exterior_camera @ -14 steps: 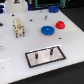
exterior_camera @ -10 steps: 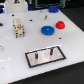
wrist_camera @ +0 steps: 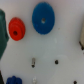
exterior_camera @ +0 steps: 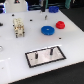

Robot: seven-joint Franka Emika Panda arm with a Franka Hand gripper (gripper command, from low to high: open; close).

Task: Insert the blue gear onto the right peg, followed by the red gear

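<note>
White table (exterior_camera: 15,55) carries a grey plate (exterior_camera: 37,57) with two dark pins; nothing sits on the right peg (exterior_camera: 50,51). Well apart from the plate lie the blue gear (exterior_camera: 48,30) and, just beside it, the smaller red gear (exterior_camera: 60,24). My jaws show only in part, so I cannot tell their state.

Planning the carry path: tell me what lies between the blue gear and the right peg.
Only bare white table between blue gear and right peg, per the exterior view.
</note>
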